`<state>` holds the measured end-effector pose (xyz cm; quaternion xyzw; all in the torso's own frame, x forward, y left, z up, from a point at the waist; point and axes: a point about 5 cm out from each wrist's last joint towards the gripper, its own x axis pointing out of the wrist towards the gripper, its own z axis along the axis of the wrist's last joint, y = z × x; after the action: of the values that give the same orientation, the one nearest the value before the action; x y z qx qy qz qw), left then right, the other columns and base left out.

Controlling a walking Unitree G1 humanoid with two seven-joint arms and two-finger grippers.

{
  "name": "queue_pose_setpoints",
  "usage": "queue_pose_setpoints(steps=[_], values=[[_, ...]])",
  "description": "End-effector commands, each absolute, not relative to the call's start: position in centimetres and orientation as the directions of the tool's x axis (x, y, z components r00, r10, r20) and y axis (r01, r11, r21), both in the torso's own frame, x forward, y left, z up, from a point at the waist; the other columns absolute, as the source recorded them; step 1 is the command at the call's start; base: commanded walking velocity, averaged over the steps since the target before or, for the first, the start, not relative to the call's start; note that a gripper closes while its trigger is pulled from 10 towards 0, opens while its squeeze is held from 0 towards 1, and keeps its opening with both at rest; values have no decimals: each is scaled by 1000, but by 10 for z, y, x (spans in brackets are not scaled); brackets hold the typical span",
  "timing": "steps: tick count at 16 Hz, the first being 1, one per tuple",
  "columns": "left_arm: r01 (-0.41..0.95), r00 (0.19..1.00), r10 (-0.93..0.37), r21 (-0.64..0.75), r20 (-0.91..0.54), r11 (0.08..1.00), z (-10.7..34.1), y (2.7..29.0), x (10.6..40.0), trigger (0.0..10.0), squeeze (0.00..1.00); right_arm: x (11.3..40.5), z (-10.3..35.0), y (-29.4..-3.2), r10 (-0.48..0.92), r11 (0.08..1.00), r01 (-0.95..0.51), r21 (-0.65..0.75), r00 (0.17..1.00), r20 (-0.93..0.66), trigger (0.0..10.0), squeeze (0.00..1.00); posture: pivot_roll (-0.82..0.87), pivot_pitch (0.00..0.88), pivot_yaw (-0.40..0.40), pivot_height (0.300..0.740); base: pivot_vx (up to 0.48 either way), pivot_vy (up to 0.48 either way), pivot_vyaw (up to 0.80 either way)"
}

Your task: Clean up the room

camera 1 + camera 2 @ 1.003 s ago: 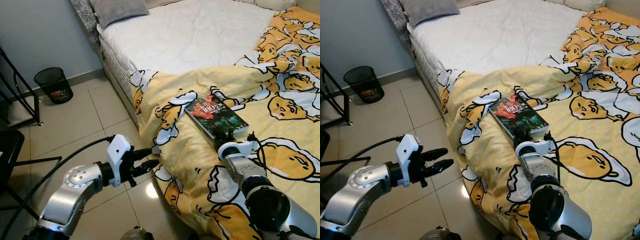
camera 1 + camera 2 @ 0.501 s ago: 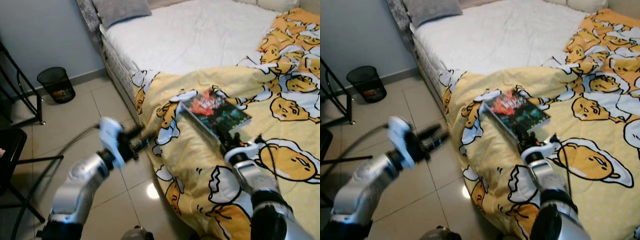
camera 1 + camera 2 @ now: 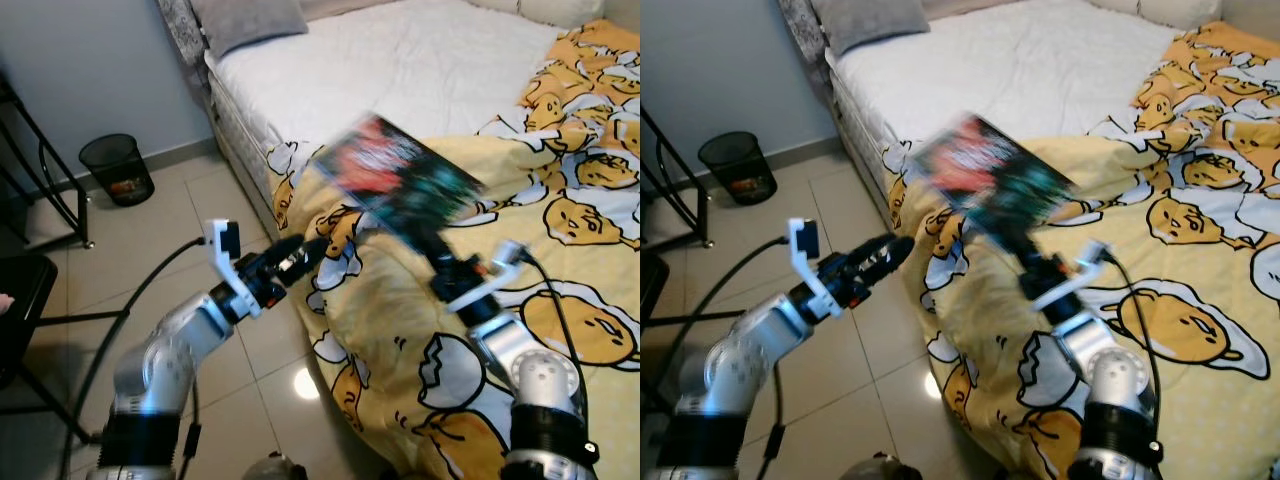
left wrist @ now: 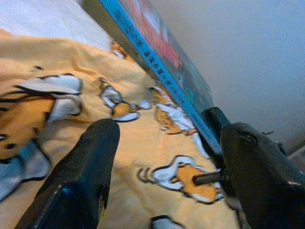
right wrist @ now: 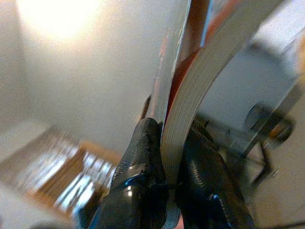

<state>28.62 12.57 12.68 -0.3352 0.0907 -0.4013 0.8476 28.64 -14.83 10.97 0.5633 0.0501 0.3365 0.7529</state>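
Above the yellow cartoon-print duvet (image 3: 400,320) on the bed, the right gripper (image 3: 447,268) grasps a dark paperback book with a red and green cover (image 3: 395,180), its near edge clenched between both fingers (image 5: 143,157). This looks like the pick-up step; next it needs carrying somewhere tidy. The left gripper (image 3: 300,258), fingers released and spread, points toward the book without touching.

Yellow egg-print blanket (image 3: 560,250), red-and-green book (image 3: 400,180), white sheet (image 3: 400,70).
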Motion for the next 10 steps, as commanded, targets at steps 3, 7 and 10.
queue_pose_setpoints(steps=[3,7,10], values=[[589,639,-758,-717,130,374,127,125,294,10000,0,277,125,-135,650,97,-540,836,670,358,0,0,-38,0,67,740,0,0,0],[661,613,-765,-658,198,360,135,119,306,10000,0,268,131,-128,703,91,-564,820,620,348,0,0,-49,0,73,740,0,0,0],[701,626,-745,-586,231,407,136,114,310,0,0,268,132,-128,705,92,-565,820,618,347,0,0,-56,0,74,740,0,0,0]])
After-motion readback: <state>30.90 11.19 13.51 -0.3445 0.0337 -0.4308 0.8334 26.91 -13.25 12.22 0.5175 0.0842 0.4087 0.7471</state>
